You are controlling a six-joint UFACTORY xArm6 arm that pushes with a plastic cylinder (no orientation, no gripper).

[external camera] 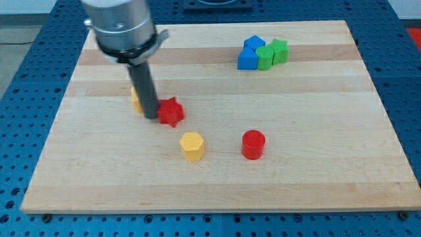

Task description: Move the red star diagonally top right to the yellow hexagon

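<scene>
Pale wood makes up the desk [316, 178], set on a blue perforated base. Left of centre on it lies the red star [172, 112], with my tip [150, 117] touching its left side; I have no hand to open or close, only the rod. The yellow hexagon [192, 145] sits just below and right of the star, toward the bottom edge. I judge the push is under way. Next I must steer the star round to the hexagon's upper right. A yellow block [135, 97] hides behind my rod. The red cylinder [253, 144] lies right of the hexagon; blue blocks [250, 52] and green blocks [272, 52] cluster near the top right corner.
</scene>
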